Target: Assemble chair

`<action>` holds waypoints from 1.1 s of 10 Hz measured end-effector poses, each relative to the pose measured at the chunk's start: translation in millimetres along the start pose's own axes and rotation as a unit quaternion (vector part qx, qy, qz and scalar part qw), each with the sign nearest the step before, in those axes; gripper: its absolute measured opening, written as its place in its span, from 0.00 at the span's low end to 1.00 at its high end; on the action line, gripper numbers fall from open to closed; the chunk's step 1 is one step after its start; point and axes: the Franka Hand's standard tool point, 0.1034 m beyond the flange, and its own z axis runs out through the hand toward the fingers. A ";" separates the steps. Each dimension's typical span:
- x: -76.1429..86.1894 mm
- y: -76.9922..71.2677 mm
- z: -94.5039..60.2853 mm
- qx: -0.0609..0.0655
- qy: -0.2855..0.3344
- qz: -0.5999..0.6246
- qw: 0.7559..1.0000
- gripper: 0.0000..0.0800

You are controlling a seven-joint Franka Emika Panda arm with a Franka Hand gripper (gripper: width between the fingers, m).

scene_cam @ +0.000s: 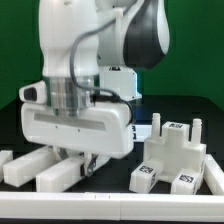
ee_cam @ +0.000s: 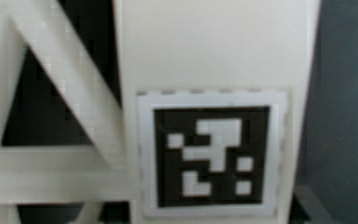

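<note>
The chair is in loose matte white pieces on the black table. My gripper (scene_cam: 85, 160) reaches down at the front, its dark fingers closed in on a white chair piece (scene_cam: 58, 172) lying among the long bars (scene_cam: 18, 166). In the wrist view that tagged white piece (ee_cam: 208, 60) fills the picture very close up, with its black-and-white tag (ee_cam: 208, 150) and a slanted white bar (ee_cam: 60, 80) beside it. The fingers themselves do not show in the wrist view. A pegged, blocky piece (scene_cam: 175, 152) with several tags lies at the exterior view's right.
The robot's large glossy white body (scene_cam: 85, 50) hides the middle of the table. Behind it a white tagged part (scene_cam: 124, 80) shows. A green wall closes the back. A pale edge (scene_cam: 110, 205) runs along the table's front.
</note>
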 end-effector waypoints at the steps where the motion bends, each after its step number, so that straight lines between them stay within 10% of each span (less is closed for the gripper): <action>1: -3.0 -1.1 -18.4 0.006 -0.004 -0.004 1.000 0.36; 4: -14.9 -19.6 -78.7 0.032 -0.020 0.001 0.999 0.36; 7: -31.3 -71.7 -132.6 0.036 -0.019 0.008 0.999 0.36; 11: -32.3 -71.4 -124.5 0.037 -0.020 -0.003 0.999 0.36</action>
